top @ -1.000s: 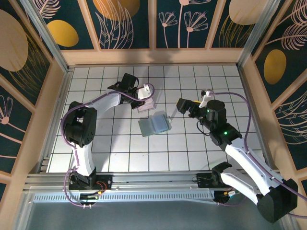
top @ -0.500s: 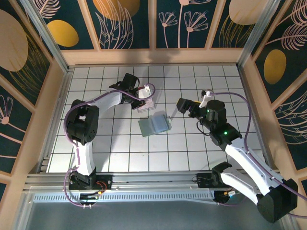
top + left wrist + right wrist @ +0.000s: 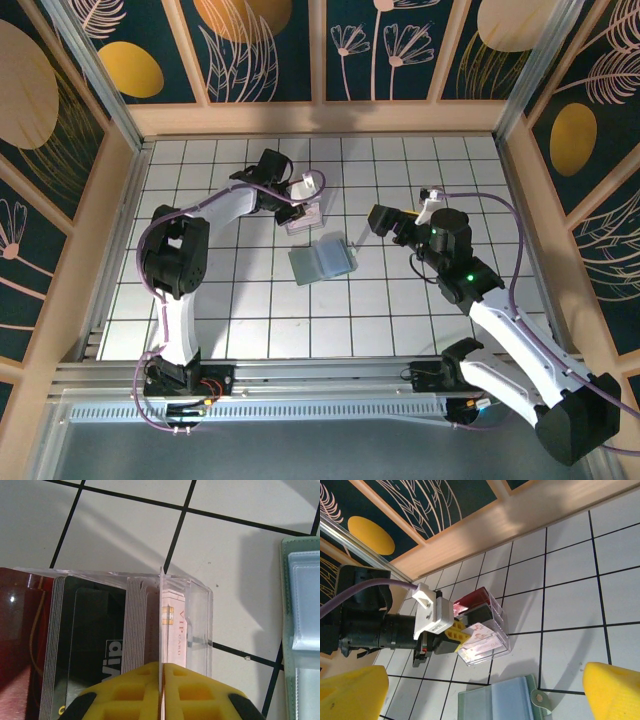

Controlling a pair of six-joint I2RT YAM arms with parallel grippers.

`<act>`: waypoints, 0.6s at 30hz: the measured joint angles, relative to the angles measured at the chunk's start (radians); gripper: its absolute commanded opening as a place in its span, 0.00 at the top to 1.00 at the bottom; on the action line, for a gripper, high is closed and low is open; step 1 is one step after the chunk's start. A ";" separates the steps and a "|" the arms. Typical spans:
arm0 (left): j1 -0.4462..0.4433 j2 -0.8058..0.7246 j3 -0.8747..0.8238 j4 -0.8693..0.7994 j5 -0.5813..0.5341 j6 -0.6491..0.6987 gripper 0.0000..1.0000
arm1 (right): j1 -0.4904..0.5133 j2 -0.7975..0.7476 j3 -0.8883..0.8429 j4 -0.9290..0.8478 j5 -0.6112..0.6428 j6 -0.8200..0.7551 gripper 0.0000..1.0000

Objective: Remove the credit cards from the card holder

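Overhead and wrist views of 2 arms working over a white tiled surface (image 3: 200, 300). The card holder (image 3: 322, 260) is lying open and flat near the middle of the surface, between the 2 arms, its 2 pale leaves facing up; from the left wrist camera its green-grey rim and clear pockets (image 3: 302, 605) are showing at the right edge, just beside the box but apart from it.

The left end effector (image 3: 292, 205) is reaching over a clear box (image 3: 305, 218) with a red part, which is standing just beyond the card holder. The end effector is clenched: its 2 yellow fingers (image 3: 130, 690) are pressing together above the box (image 3: 197, 610), and a thin clear edge is rising from the seam between them; whether that edge is pinched cannot be told. The box is holding stacked cards, among them a dark card (image 3: 95, 640) and a pale card (image 3: 175, 630).

The right end effector (image 3: 375, 225) is hovering to the right of the card holder, released, its yellow fingers (image 3: 612, 690) standing wide apart and grasping nothing.
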 measured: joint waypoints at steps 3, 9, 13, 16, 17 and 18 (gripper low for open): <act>0.000 0.002 0.015 -0.014 -0.001 -0.010 0.80 | 0.000 0.000 0.000 0.000 -0.002 0.000 0.01; 0.000 0.006 0.048 -0.038 -0.001 -0.026 0.77 | 0.000 0.000 0.000 0.000 -0.003 0.000 0.01; 0.000 0.016 0.061 -0.043 -0.002 -0.029 0.77 | 0.000 0.000 0.000 0.000 -0.003 0.000 0.01; 0.000 0.018 0.061 -0.050 -0.002 -0.036 0.76 | 0.000 0.000 0.000 0.000 -0.003 0.000 0.01; 0.000 0.018 0.061 -0.049 -0.002 -0.038 0.76 | 0.000 0.000 0.000 0.000 -0.003 0.000 0.01; 0.000 0.018 0.061 -0.049 -0.002 -0.043 0.76 | 0.000 0.000 0.000 0.000 -0.003 0.000 0.01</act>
